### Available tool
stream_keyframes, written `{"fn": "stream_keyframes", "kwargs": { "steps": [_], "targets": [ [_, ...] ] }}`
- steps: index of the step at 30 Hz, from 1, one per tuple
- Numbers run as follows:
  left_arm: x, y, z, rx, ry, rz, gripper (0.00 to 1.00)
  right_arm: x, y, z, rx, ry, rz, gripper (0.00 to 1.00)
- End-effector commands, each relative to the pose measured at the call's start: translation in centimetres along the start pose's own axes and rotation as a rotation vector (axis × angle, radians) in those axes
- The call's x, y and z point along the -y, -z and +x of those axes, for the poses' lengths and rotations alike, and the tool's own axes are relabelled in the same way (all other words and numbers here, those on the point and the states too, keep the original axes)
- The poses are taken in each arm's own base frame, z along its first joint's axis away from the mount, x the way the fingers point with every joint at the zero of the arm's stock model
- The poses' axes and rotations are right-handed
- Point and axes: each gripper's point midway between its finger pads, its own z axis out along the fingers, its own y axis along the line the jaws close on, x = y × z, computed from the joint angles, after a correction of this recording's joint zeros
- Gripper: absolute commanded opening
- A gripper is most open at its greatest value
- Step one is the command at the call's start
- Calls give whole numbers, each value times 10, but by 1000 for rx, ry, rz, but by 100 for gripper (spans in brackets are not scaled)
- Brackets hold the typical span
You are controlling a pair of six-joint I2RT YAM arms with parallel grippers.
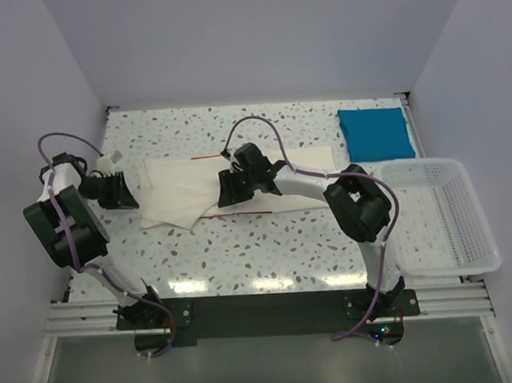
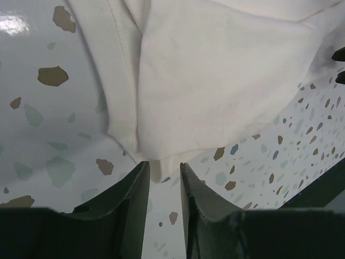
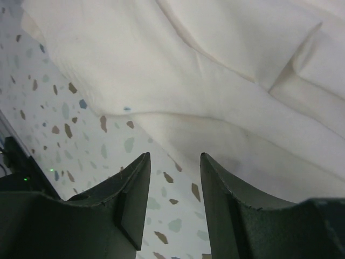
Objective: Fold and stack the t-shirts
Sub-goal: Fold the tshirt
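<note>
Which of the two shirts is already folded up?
The teal-blue shirt, a compact square at the far right corner. The cream-white shirt lies loosely spread mid-table, with the left pincer and right pincer open at its edges.

Left arm was folded back on itself at the left side, the left end effector (image 1: 119,195) angled downward, fingers a narrow gap apart, gripping nothing. Right arm reached forward and leftward from its bent elbow, the right end effector (image 1: 233,193) low, fingers parted wider, empty.
</note>
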Motion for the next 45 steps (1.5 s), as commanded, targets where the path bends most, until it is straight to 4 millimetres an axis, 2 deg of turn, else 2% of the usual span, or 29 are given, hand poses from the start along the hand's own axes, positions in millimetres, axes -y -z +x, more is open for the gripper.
{"fn": "stream_keyframes", "kwargs": {
  "steps": [1, 3, 4, 7, 12, 17, 18, 21, 27, 32, 37, 42, 45],
  "targets": [
    [7, -7, 12, -45, -3, 8, 34, -49, 13, -12, 38, -109, -123, 45],
    [4, -11, 16, -48, 3, -1, 36, -57, 7, -8, 35, -193, -140, 47],
    [2, -12, 17, -51, 16, -9, 37, -58, -3, 2, 7, -223, -136, 49],
    [3, -18, 18, -50, 37, 8, 40, -63, -24, 11, -17, -331, -134, 49],
    [4, -20, 16, -39, 40, 7, 40, -67, -43, 13, 20, -458, -126, 49],
    [7, -22, 23, -37, 50, 6, 41, -68, -57, 26, 39, -596, -122, 49],
    [9, -23, 25, -32, 51, 6, 41, -75, -64, 26, 77, -626, -137, 49],
    [9, -22, 27, -31, 54, 2, 41, -74, -73, 30, 115, -634, -122, 49],
    [9, -18, 22, -19, 48, -9, 41, -72, -99, 52, 105, -666, -101, 48],
    [10, -16, 18, -8, 49, -11, 41, -65, -104, 59, 107, -670, -82, 47],
    [11, -12, 14, 0, 50, -6, 42, -69, -104, 52, 125, -649, -107, 34],
    [7, -5, 9, 5, 45, -19, 44, -79, -98, 38, 142, -594, -143, 2],
    [5, 0, 2, 20, 42, -24, 47, -99, -87, 19, 153, -550, -208, 0]
  ]
}}
